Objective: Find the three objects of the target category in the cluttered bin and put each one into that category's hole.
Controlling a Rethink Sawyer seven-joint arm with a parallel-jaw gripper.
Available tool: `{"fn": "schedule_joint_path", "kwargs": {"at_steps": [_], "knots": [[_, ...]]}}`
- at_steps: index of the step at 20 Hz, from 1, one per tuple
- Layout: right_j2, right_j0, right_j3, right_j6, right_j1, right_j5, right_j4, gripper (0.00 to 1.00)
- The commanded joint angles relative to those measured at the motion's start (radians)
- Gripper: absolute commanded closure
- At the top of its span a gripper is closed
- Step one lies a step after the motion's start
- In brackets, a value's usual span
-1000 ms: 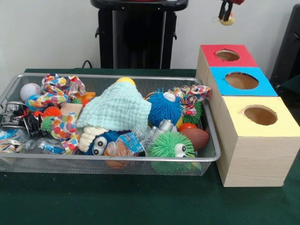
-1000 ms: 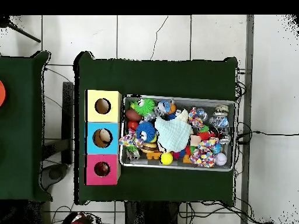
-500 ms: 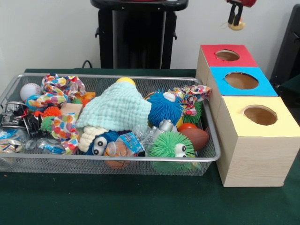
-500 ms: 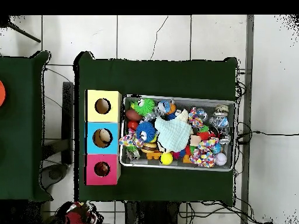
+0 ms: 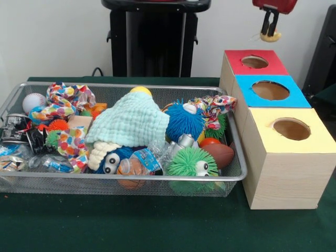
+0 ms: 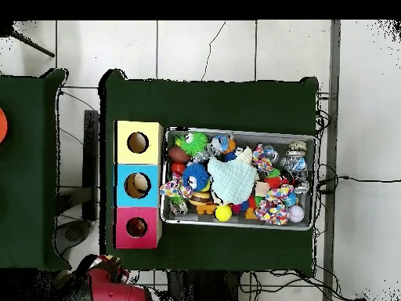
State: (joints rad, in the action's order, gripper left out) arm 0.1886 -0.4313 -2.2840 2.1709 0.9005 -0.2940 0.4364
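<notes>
The bin (image 5: 131, 177) is a wide silver wire-mesh tray heaped with toys, cloths and balls; it also shows in the overhead view (image 6: 239, 130). To its right in the front view stand three boxes, each with a round hole on top: red (image 5: 234, 65), blue (image 5: 245, 97) and yellow (image 5: 261, 139). My gripper (image 5: 270, 30) hangs high above and behind the red box. It is shut on a small tan object (image 5: 271, 37). In the overhead view only the red arm (image 6: 110, 285) shows, at the bottom left.
The bin holds a mint knit cloth (image 5: 131, 122), a blue spiky ball (image 5: 184, 121), a green spiky ball (image 5: 186, 163), a small brown football (image 5: 219, 154), a baseball (image 5: 33, 101) and patterned cloths (image 5: 65, 100). The black pedestal (image 5: 152, 37) stands behind. A tan thing lies inside the blue box's hole (image 6: 138, 185).
My gripper, still holding the tan object, has moved right and a little lower in the front view. More of the red arm shows at the overhead view's bottom edge.
</notes>
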Motion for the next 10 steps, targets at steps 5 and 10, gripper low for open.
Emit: {"fn": "schedule_joint_path", "kwargs": {"at_steps": [5,10], "knots": [[-0.036,0.174,0.161,-0.034,-0.070,0.013,-0.159,1.00],[-0.067,0.269,0.208,-0.074,-0.077,-0.028,-0.245,1.00]]}}
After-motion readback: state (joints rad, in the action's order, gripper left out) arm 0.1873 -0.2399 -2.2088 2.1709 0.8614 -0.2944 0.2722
